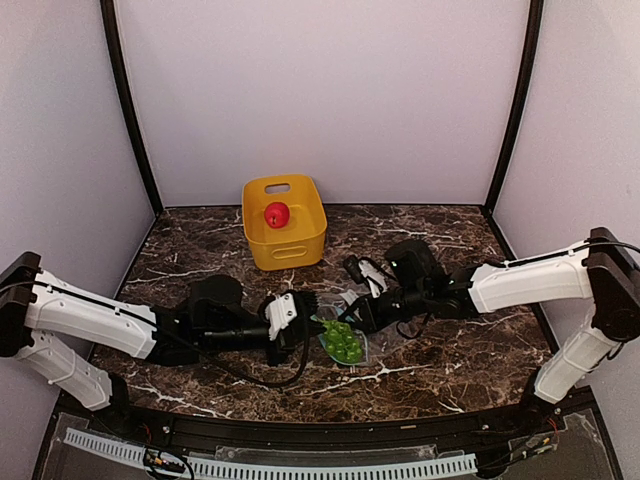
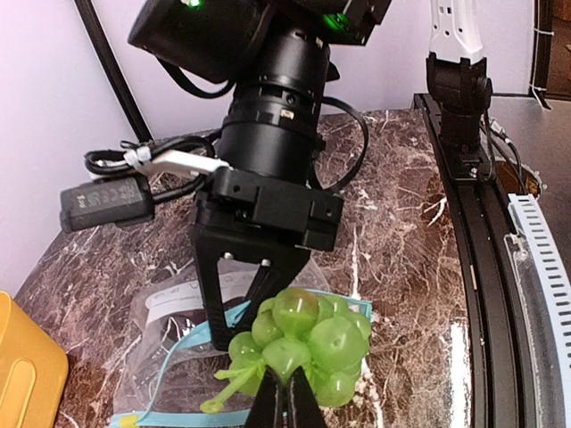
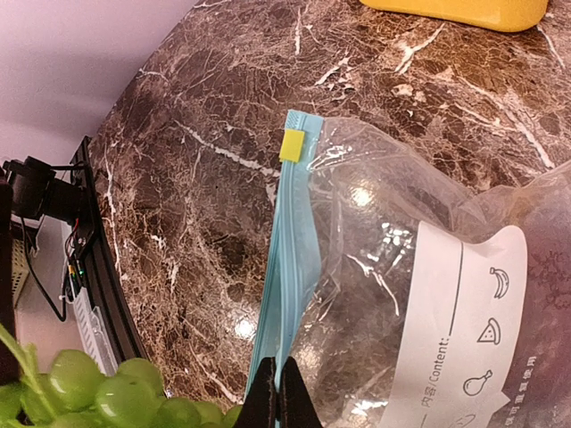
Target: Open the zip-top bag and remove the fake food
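The zip-top bag [image 1: 343, 300] lies on the marble table with its mouth lifted open, clear with a white label [image 3: 464, 330] and a teal zip strip [image 3: 290, 267]. My right gripper [image 3: 284, 399] is shut on one side of that strip near its middle, and it hangs over the bag [image 2: 178, 357] in the left wrist view. My left gripper [image 2: 287, 403] is shut on the stem end of the green grapes [image 2: 317, 343], which sit at the bag's mouth [image 1: 343, 343]. The two grippers [image 1: 318, 330] [image 1: 358, 318] meet at the table's middle. A red fruit [image 1: 277, 214] lies in the yellow bin.
The yellow bin [image 1: 300, 240] stands behind the bag, toward the back of the table, and its edge [image 3: 464, 11] shows in the right wrist view. A yellow slider [image 3: 292, 145] sits at the strip's far end. A black rail [image 2: 486, 267] runs along the near edge.
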